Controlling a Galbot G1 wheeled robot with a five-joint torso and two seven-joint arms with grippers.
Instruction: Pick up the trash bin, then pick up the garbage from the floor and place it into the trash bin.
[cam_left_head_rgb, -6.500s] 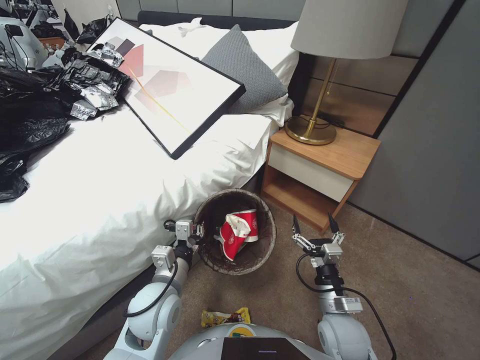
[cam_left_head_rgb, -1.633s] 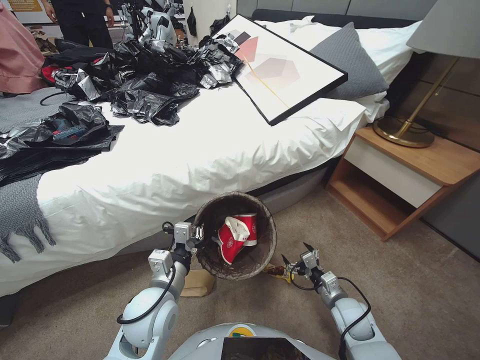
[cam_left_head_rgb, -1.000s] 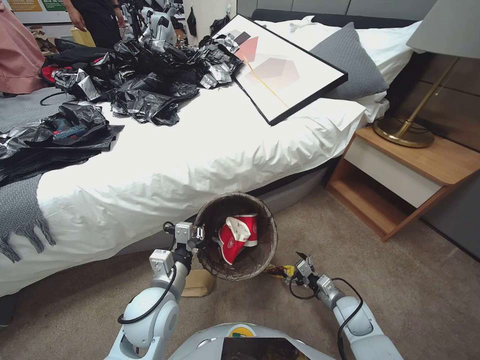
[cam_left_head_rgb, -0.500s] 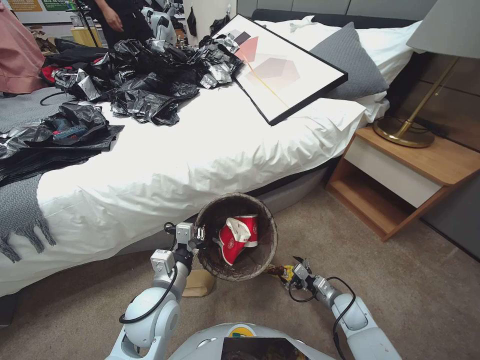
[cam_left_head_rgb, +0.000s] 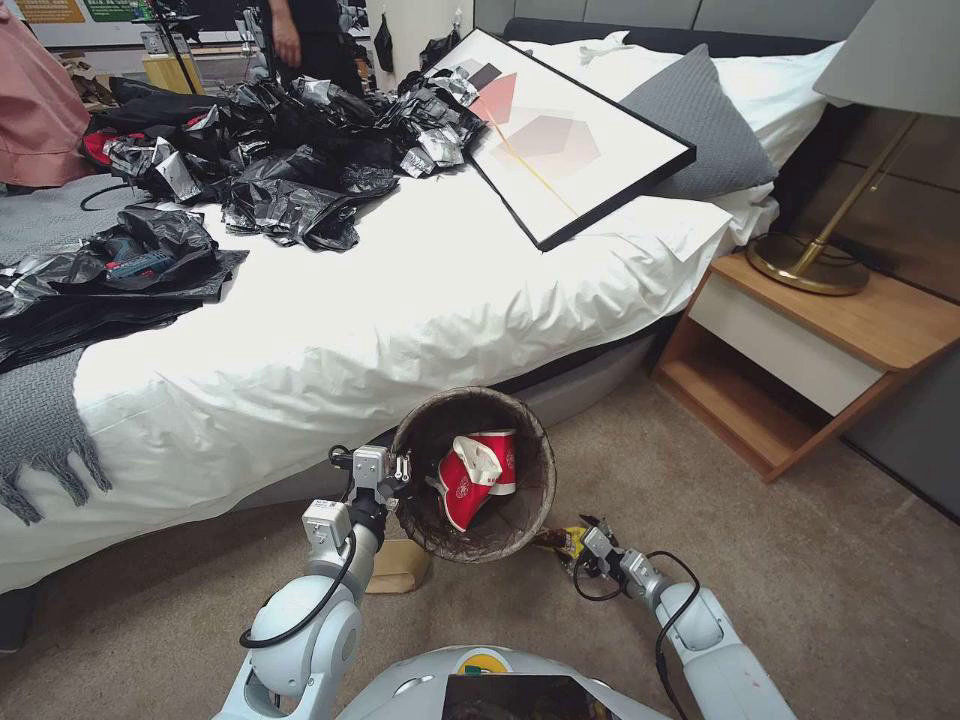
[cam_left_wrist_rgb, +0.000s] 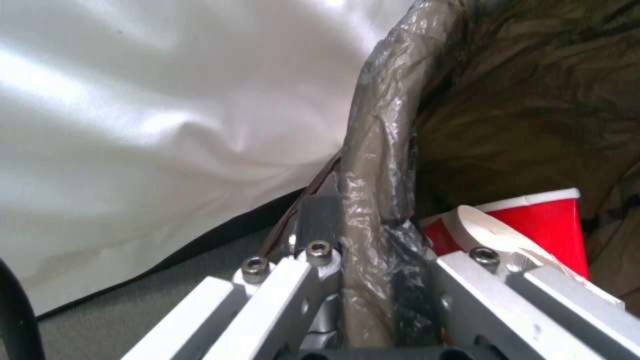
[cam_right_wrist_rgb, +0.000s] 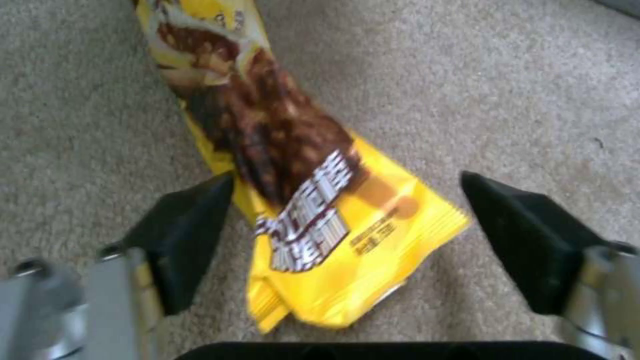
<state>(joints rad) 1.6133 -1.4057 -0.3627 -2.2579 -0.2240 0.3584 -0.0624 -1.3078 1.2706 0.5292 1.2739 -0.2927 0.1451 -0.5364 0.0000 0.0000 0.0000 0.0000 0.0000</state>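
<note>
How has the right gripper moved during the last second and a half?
Yes. The right gripper has come down toward the carpet, closing on the yellow snack wrapper lying beside the brown trash bin, jaws open.

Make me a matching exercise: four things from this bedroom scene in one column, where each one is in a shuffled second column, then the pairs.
Things:
1. red paper cups
2. yellow snack wrapper
3. framed picture
4. brass lamp

Places:
A. on the nightstand
B. on the bed
C. inside the trash bin
D. on the carpet, between the open right gripper's fingers

Pairs: 1-C, 2-D, 3-B, 4-A
</note>
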